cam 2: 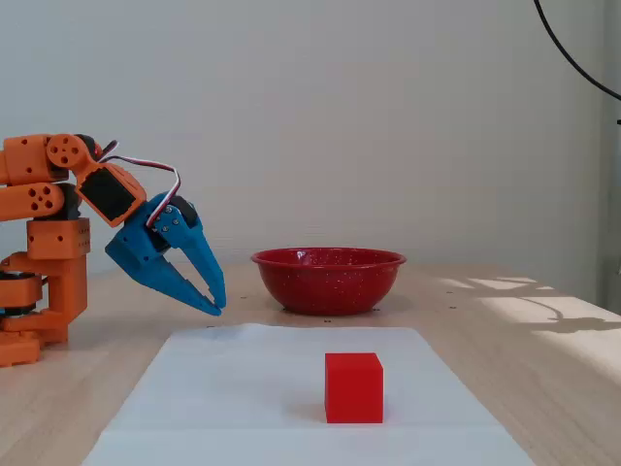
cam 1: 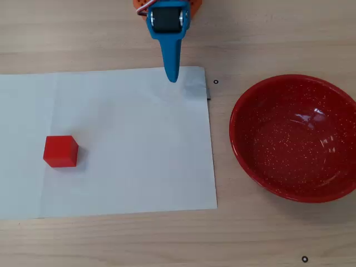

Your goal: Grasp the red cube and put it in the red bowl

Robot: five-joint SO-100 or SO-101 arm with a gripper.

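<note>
Near the top edge of the overhead view, I am watching my blue gripper (cam 1: 172,78) hanging over the far edge of a white paper sheet (cam 1: 128,139), tilted down toward the table. Its fingers are lying close together and holding nothing; in the fixed view the gripper (cam 2: 215,306) is showing only a sliver of a gap at the tips, so I am reading it as pressed nearly together.

Moving outward, the red cube (cam 1: 60,151) is sitting on the paper well apart from the gripper, toward the lower left in the overhead view. The red bowl (cam 1: 295,138) is resting on the bare wooden table (cam 1: 267,239) off the paper's right side, empty.

I am judging the cube (cam 2: 353,387) to be light and rigid, with matte faces that should not slip. I am planning to spread the fingers first and pinch two opposite flat sides, squarely rather than across corners.
</note>
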